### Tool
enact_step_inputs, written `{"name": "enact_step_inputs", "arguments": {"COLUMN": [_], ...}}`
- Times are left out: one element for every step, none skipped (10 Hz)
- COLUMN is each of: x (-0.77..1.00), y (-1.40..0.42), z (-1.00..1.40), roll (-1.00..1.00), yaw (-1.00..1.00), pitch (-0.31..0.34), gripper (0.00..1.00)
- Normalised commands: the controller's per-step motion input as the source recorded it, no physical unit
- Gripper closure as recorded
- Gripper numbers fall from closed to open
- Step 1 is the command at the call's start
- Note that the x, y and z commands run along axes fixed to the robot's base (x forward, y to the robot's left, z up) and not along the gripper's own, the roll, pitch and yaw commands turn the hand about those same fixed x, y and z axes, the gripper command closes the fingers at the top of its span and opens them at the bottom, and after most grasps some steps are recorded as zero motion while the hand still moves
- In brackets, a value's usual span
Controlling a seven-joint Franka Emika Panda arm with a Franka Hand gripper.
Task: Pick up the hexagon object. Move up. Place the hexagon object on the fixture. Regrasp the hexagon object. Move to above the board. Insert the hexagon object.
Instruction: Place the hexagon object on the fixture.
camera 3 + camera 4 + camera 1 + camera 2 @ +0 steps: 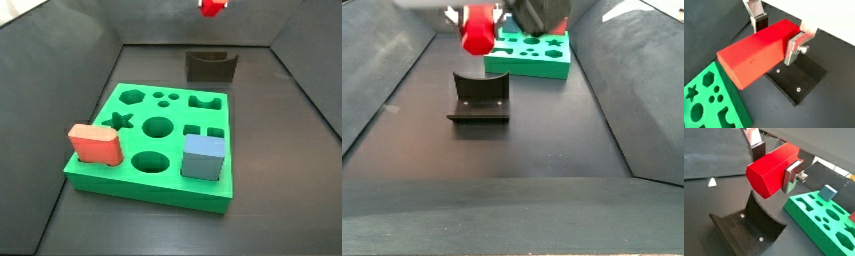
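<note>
End effector (779, 34) clamped on the peg (754, 55), high above the fixture (478, 98). Pickup and lift apparently done; placing on fixture, regrasp, move over the board (150, 180) and insertion left.

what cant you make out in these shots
- Gripper: shut on the hexagon object; the gripper's body is cut off by the frame edge in both wrist views.
- In a side view, the hexagon object is cropped by the top edge, gripper out of frame.
- Fixture: partly hidden behind the peg.
- Board: partly out of frame in both wrist views.
</note>
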Motion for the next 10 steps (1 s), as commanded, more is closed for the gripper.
{"name": "enact_step_inputs", "arguments": {"x": [0.11,0.12,0.13,0.14,0.14,0.15,0.16,0.17,0.17,0.14], "y": [0.07,0.07,0.08,0.09,0.09,0.1,0.1,0.1,0.11,0.09], "z": [-1.0,-1.0,-1.0,-1.0,-1.0,-1.0,-1.0,-1.0,-1.0,-0.73], "roll": [-1.0,-1.0,-1.0,-0.89,-0.72,-0.54,-0.37,-0.23,-0.2,-0.15], "yaw": [-0.2,-0.19,-0.2,-0.2,-0.17,-0.15,-0.13,-0.1,-0.09,-0.07], "pitch": [0.047,0.055,0.054,0.029,0.01,-0.001,-0.007,-0.015,-0.017,-0.019], "gripper": [1.0,1.0,1.0,1.0,1.0,1.0,1.0,1.0,1.0,1.0]}}
